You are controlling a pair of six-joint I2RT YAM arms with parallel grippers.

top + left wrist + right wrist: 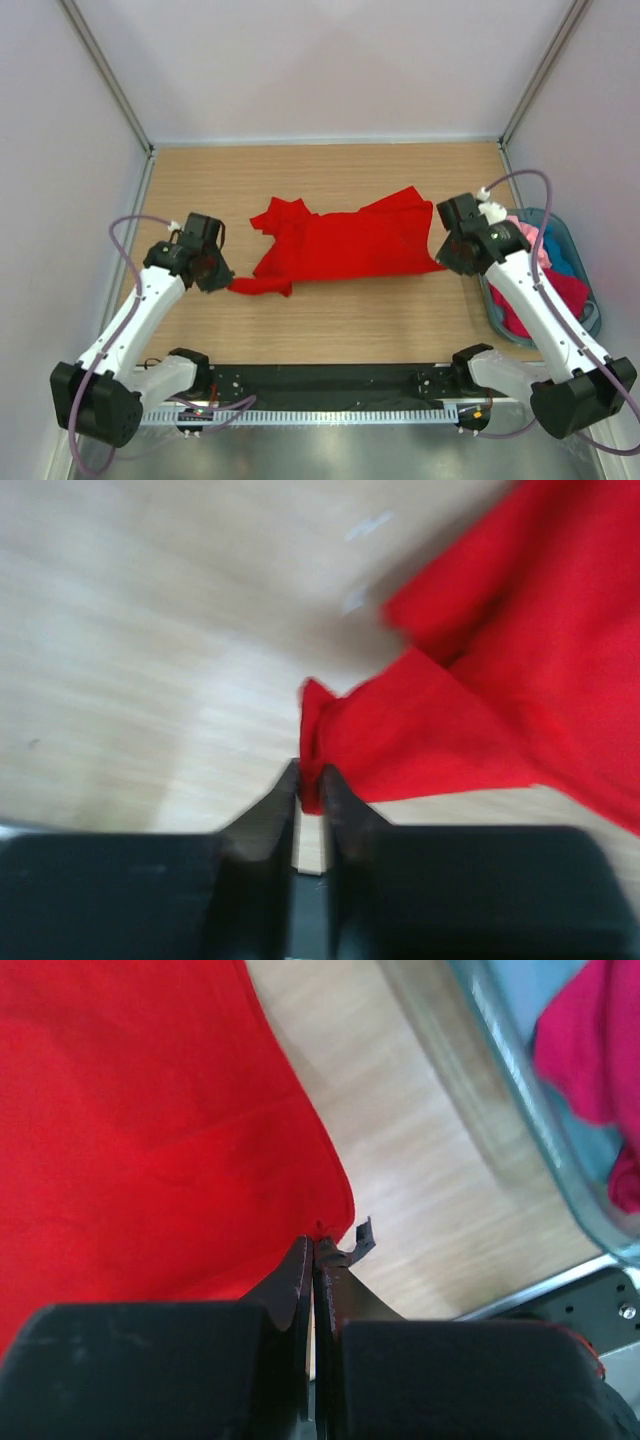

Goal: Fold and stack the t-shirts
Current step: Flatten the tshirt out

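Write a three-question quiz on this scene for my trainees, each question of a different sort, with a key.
1. True or false: the red shirt lies inside the basket.
2. What is the right gripper shut on? A) the basket's rim B) the red shirt's edge C) nothing
3. Short answer: on which of the robot's sides does the basket stand?

Key: 1 false, it is held by both grippers over the table; 2 B; 3 right.
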